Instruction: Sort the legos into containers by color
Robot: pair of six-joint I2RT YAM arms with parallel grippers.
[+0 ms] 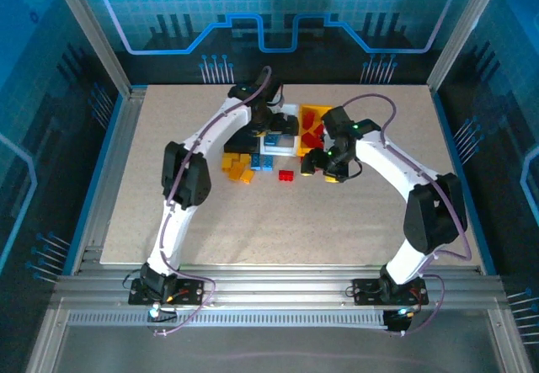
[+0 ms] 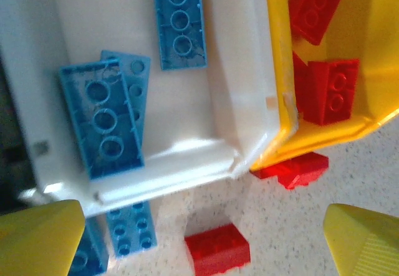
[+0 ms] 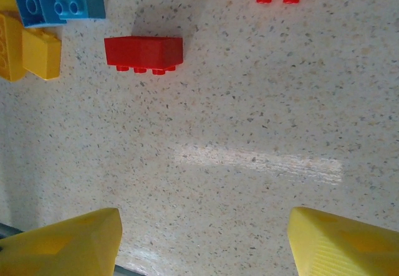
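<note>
red brick [image 3: 144,52] lies loose; just right of it your right gripper [image 3: 204,226] hangs wide, empty, likely lining up.

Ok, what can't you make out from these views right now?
- Yellow bin: left wrist view, cut off by top and right edges; red count unknown.
- White bin: same view, cropped at top; top view, left arm covers part.
- Red brick: left wrist view, partly under the yellow bin's corner.
- Loose blue bricks: left wrist view, cut by bottom edge and a finger.
</note>
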